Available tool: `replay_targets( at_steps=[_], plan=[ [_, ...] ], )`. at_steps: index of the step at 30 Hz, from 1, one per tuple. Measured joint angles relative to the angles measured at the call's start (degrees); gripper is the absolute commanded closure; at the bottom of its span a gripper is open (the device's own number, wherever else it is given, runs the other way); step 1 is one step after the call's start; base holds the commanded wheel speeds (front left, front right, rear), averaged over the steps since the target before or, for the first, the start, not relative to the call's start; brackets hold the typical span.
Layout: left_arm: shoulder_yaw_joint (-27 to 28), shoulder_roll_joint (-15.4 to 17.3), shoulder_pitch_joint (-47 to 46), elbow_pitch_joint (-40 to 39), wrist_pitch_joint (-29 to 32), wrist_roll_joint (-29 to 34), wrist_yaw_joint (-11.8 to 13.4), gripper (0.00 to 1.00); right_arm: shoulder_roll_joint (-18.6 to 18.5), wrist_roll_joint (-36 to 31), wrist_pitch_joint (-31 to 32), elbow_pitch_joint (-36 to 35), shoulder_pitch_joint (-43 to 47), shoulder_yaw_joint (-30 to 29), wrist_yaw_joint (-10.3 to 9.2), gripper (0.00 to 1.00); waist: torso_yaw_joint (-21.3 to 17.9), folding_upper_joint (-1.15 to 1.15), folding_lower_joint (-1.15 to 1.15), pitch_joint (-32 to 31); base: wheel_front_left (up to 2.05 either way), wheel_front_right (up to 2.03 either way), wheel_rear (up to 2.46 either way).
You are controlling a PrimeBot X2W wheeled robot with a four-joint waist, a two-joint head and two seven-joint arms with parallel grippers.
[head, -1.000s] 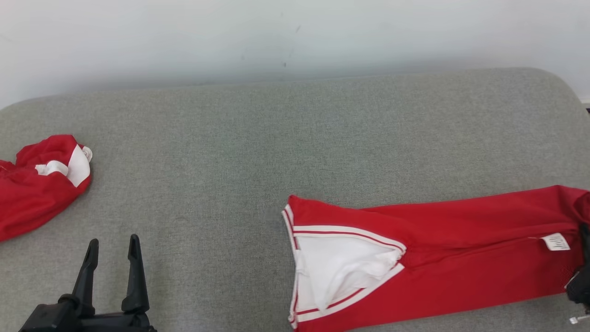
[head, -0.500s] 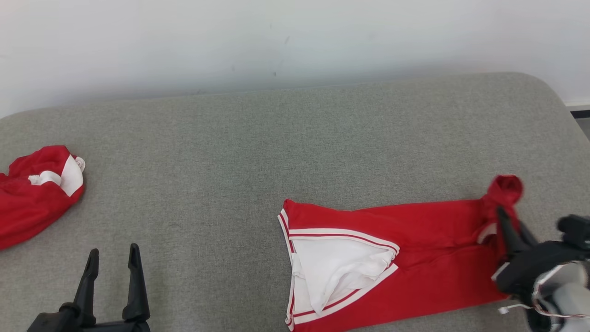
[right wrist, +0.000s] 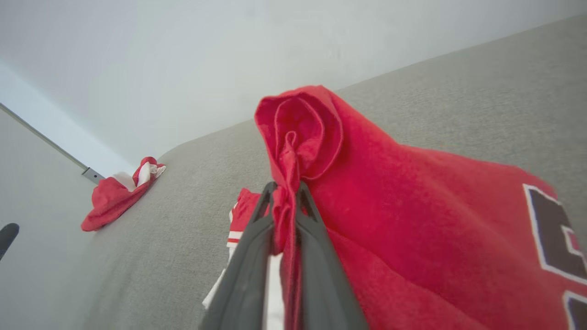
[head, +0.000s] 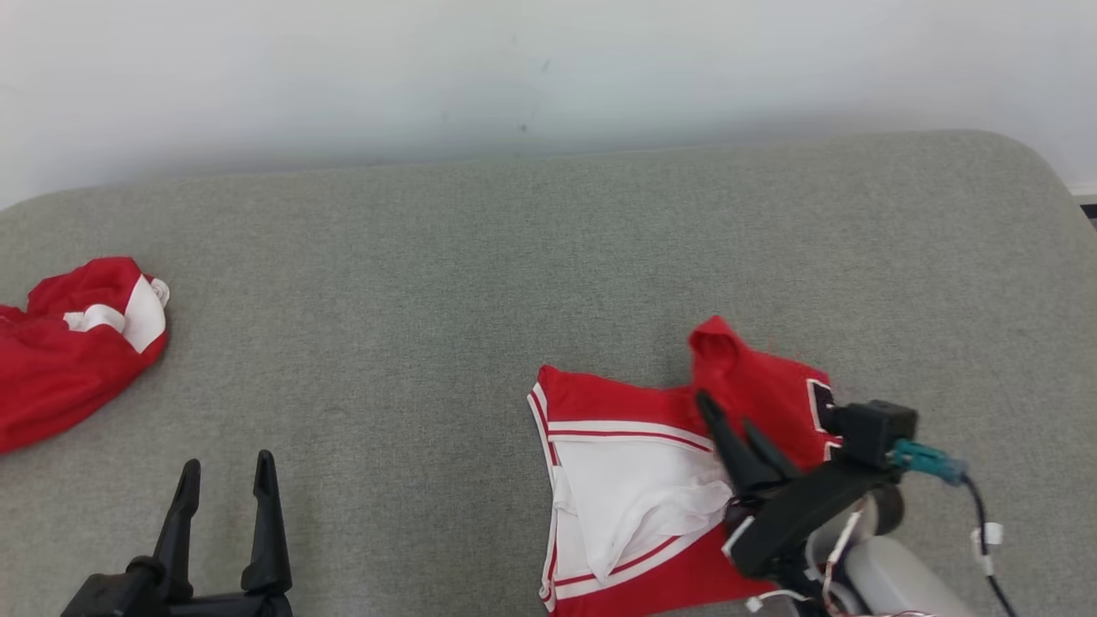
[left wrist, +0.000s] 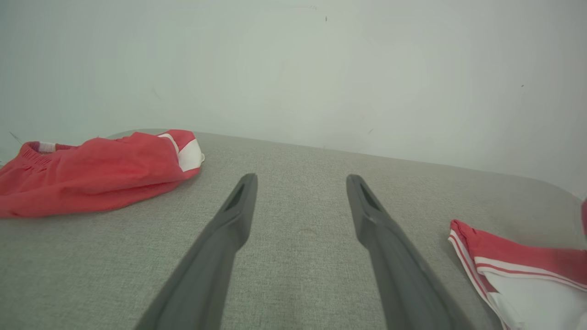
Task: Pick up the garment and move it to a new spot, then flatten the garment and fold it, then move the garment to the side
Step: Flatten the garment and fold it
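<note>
So the right gripper point(head: 724, 411) point(right wrist: 286, 188) is clamped tight on a bunched corner of the red garment point(head: 617, 403) point(right wrist: 390, 206). The cloth is pinched between its two dark fingers point(right wrist: 247, 256) and pokes up past the tips. That held end is lifted and folded over toward the white panel point(head: 634, 480), and dark lettering point(right wrist: 555, 229) shows on the turned side. The rest of the garment lies on the grey cushion point(head: 428, 283), right of centre near the front edge. The left gripper point(head: 228, 463) point(left wrist: 301, 178) hovers low on the left, spread wide with nothing between its fingers. A crumpled red and white heap point(head: 60, 360) point(left wrist: 91, 174) point(right wrist: 114, 197) sits at the cushion's far left, well apart.
</note>
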Motion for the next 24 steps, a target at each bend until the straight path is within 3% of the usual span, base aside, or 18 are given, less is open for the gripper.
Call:
replay_targets(
  at_steps=[9,16,17,18,24],
  plan=[
    [-0.42,0.01,-0.68,0.51,0.0,-0.47,0.02,0.0,6.9,-1.68,1.14,1.09,0.1,3.88,0.0,1.0,1.94,0.0,0.0,0.46,0.0,0.0,0.0],
    [-0.57,0.0,-0.85,0.92,0.0,-0.57,0.05,0.0,8.68,-2.55,0.36,3.56,0.72,6.05,0.0,1.0,2.69,0.0,0.0,0.61,0.0,0.0,0.0],
    [-0.55,0.0,-0.87,0.94,0.0,-0.59,0.07,0.0,8.7,-3.18,-0.35,3.81,0.59,6.16,0.0,0.53,2.67,0.0,0.0,0.64,0.0,0.0,0.0],
    [-0.57,0.0,-0.92,0.98,0.0,-0.65,0.08,0.0,8.7,-3.47,-0.88,4.0,0.31,6.17,0.0,0.0,2.63,0.0,0.0,0.67,0.0,0.0,0.0],
    [-0.63,0.01,-1.09,0.93,0.0,-0.67,0.42,0.0,6.71,-6.19,-4.87,3.23,-2.44,4.28,0.0,0.0,1.84,0.0,0.0,0.73,0.0,0.0,0.0]
  ],
)
